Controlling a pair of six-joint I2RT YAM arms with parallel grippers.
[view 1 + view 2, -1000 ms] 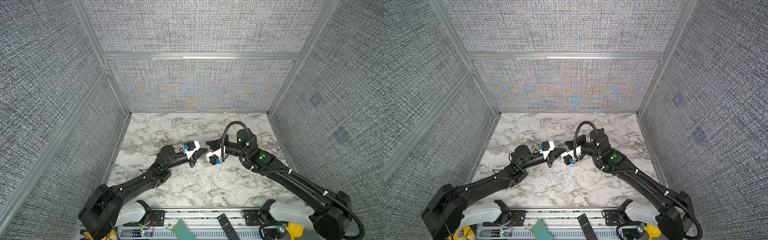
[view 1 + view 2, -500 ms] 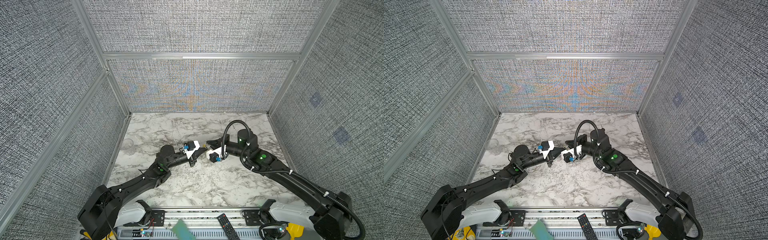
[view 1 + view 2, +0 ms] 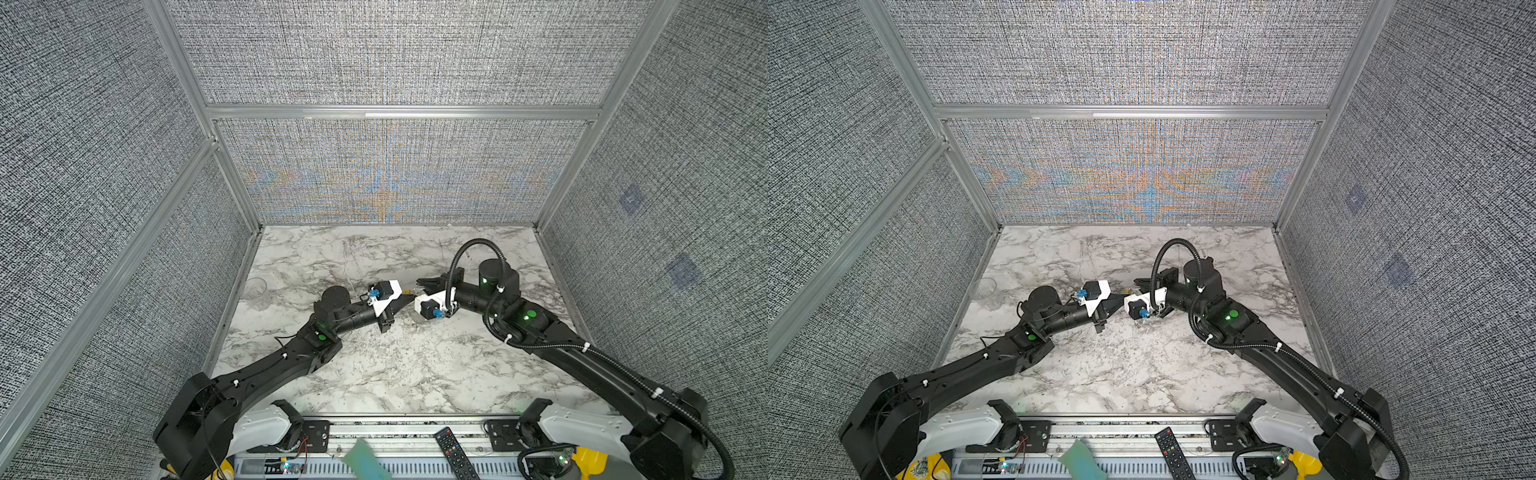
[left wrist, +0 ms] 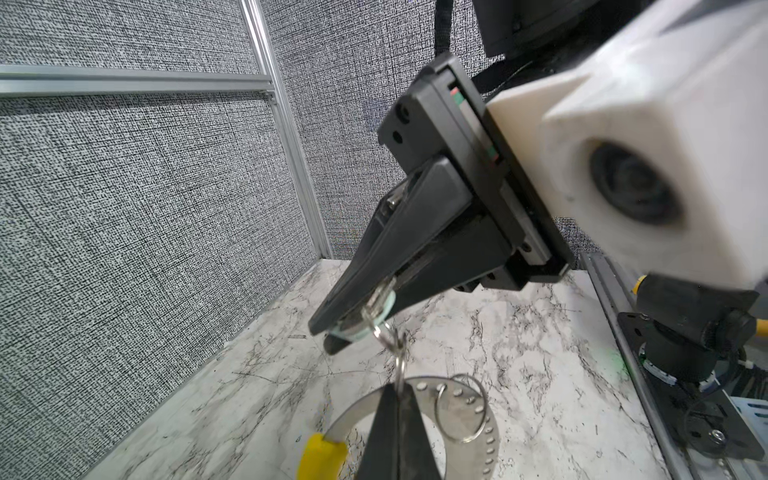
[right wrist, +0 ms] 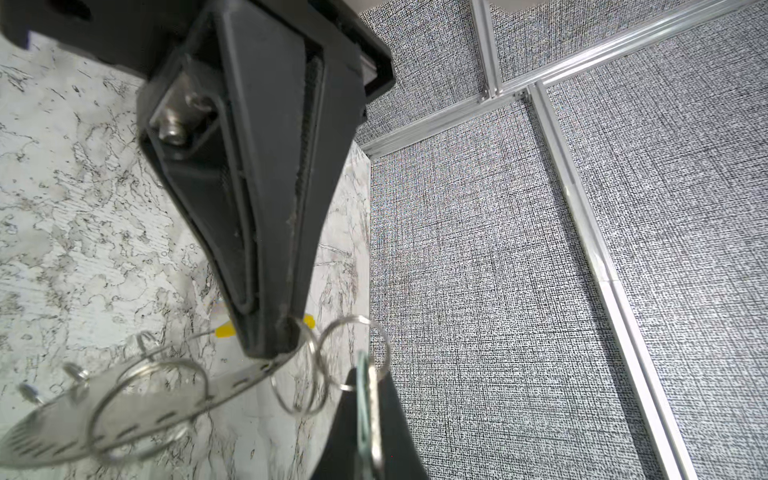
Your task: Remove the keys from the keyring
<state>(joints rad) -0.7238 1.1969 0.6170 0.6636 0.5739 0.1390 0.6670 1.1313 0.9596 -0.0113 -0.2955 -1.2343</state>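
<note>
**Left gripper** [image 4: 399,395]: the jaws are fully closed and clamp a small silver split ring [image 4: 400,368] between the fingertips. This ring links to the keyring [image 4: 465,401], a wide grey perforated metal band with a yellow plastic section [image 4: 320,457]. The band hangs at the closed fingertips over the white-and-grey marble tabletop [image 4: 519,332]. It does not touch the surface.

**Right gripper** [image 5: 365,376]: the jaws are fully closed on the pale mint-green plastic head of a small metal key [image 5: 364,399]. A second small split ring [image 5: 353,353] passes through the key head and joins the clamped ring.

A larger loose wire ring [image 4: 461,411] also sits on the band.

In both top views the two grippers meet tip to tip near the table centre.
</note>
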